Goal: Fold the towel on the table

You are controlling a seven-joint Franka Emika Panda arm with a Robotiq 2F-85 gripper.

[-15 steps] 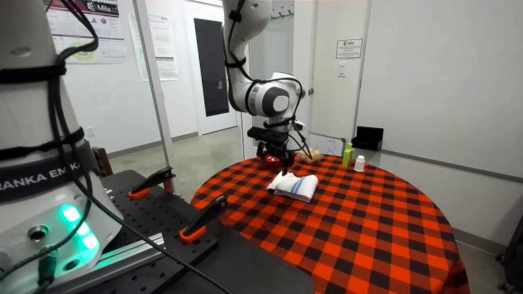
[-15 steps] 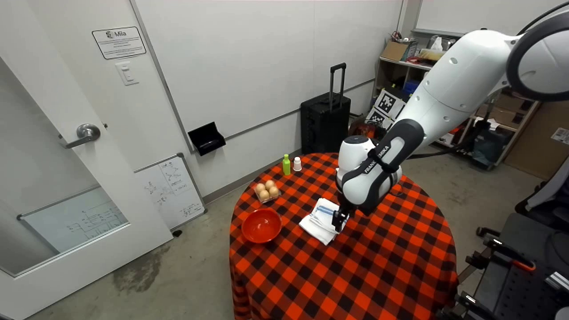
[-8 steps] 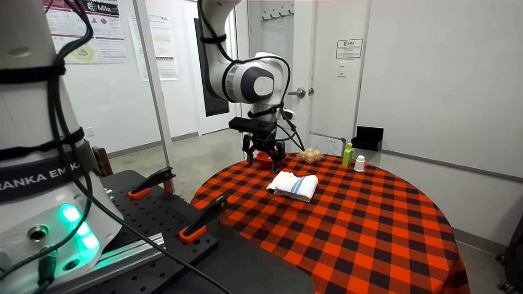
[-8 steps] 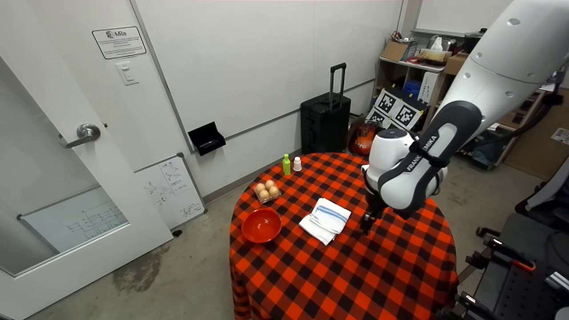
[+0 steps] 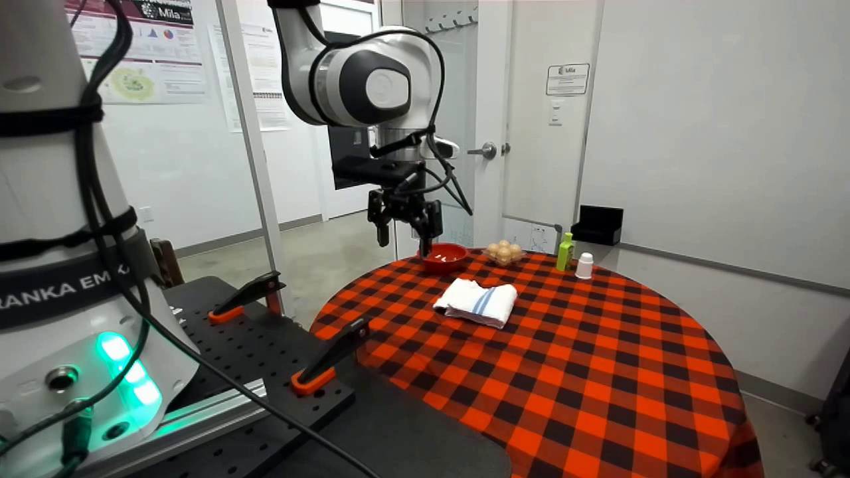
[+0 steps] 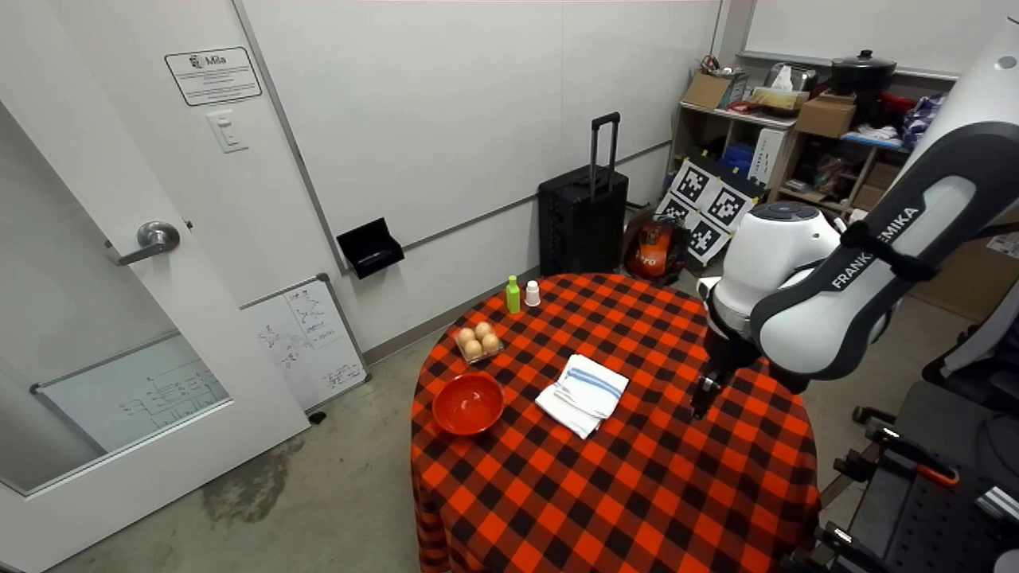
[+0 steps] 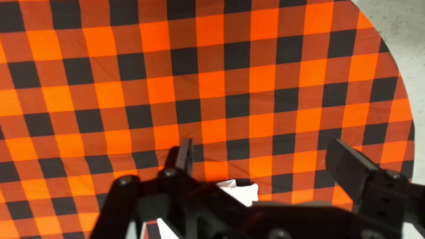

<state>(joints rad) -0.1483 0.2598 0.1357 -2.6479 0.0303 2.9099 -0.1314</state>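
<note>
In an exterior view the white arm (image 6: 828, 318) slants in from the right, down to its bent wrist (image 5: 375, 83). Below the wrist, the gripper (image 5: 404, 247) hangs in the air, pointing downward. Its two fingers (image 7: 348, 166) stand spread well apart, a broad gap between them; in the wrist view they show toward the middle and the right of the lower half. Black cables (image 5: 84, 149) follow the arm, bound on by black straps (image 5: 40, 123), and green lights (image 5: 136, 372) glow on the base (image 5: 73, 348).
</note>
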